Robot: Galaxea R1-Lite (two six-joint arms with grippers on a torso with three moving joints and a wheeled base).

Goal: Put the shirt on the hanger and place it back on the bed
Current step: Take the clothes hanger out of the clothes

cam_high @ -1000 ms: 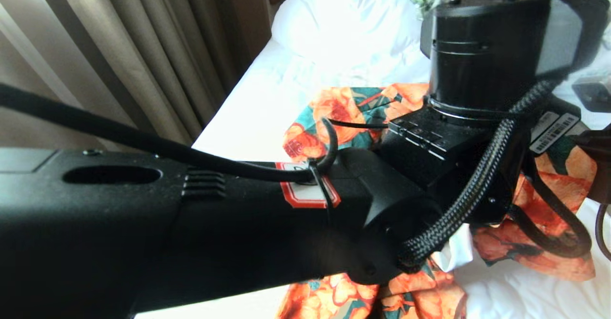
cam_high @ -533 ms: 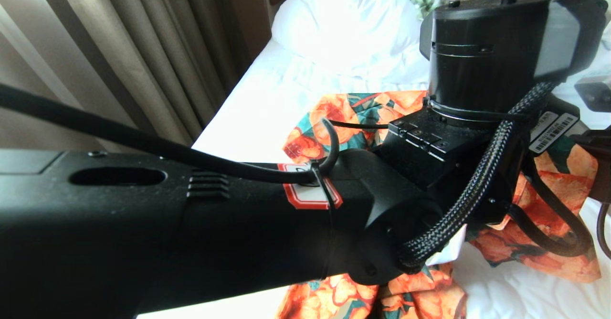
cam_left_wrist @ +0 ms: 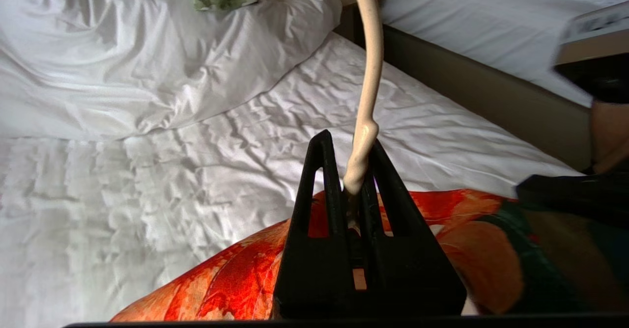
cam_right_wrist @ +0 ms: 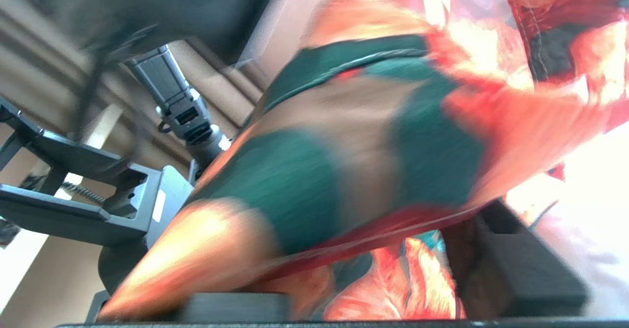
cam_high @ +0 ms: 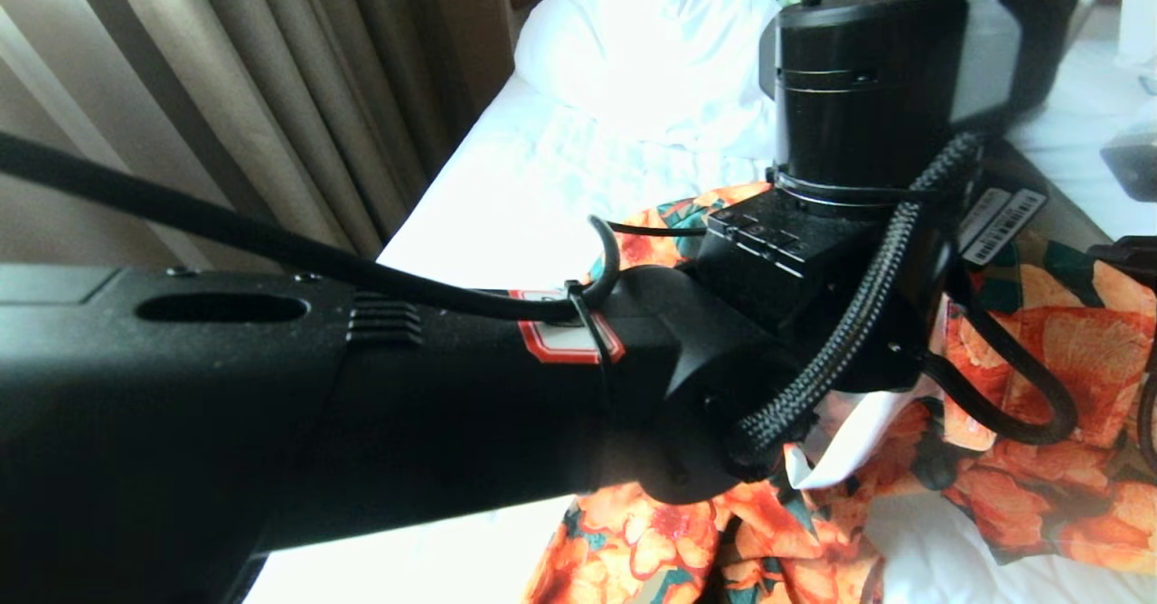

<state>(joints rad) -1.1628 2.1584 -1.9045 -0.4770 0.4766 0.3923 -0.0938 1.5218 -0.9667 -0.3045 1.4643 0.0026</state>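
Left pincer clamped on hanger neck, held above bed near its head end. Shirt shifted rightward since a second ago, draped over hanger. Right pincer state: opening. Judged: shirt hung; lowering onto bed remains.

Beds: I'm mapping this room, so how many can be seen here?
2. The bed with the wrinkled sheet lies under the shirt; a second bed stands beyond the gap beside it. Others may be out of view.
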